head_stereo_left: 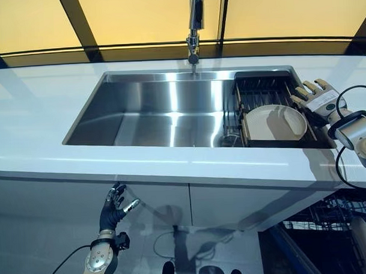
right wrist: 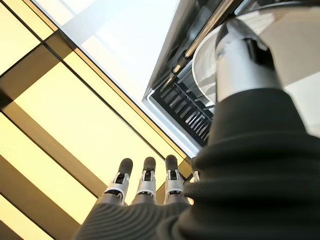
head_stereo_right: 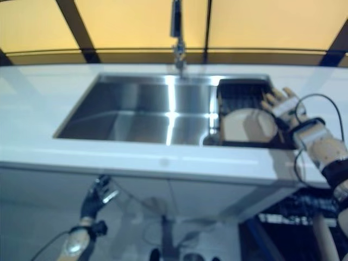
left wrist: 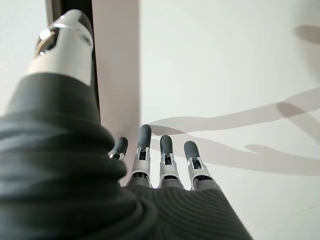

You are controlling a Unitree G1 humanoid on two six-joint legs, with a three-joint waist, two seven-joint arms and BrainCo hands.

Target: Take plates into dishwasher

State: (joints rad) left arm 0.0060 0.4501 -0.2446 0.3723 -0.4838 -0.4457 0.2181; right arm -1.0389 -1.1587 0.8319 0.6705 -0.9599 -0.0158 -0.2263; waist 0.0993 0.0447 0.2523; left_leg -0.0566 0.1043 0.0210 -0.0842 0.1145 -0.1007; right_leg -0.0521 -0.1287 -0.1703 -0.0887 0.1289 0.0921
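A cream plate [head_stereo_left: 276,122] lies in a dark wire rack [head_stereo_left: 263,95] at the right end of the steel sink [head_stereo_left: 152,111]. It also shows in the right wrist view [right wrist: 205,82]. My right hand [head_stereo_left: 317,97] hovers over the counter at the rack's right edge, just right of the plate, fingers straight and holding nothing. My left hand [head_stereo_left: 113,208] hangs low in front of the white cabinet below the counter, fingers relaxed and empty. An open dishwasher rack [head_stereo_left: 330,228] shows at the lower right, below the counter.
A white counter [head_stereo_left: 38,118] surrounds the sink. A tap [head_stereo_left: 193,28] stands behind the sink's middle. Yellow window panels with dark frames run along the back. White cabinet fronts [head_stereo_left: 233,201] lie below the counter.
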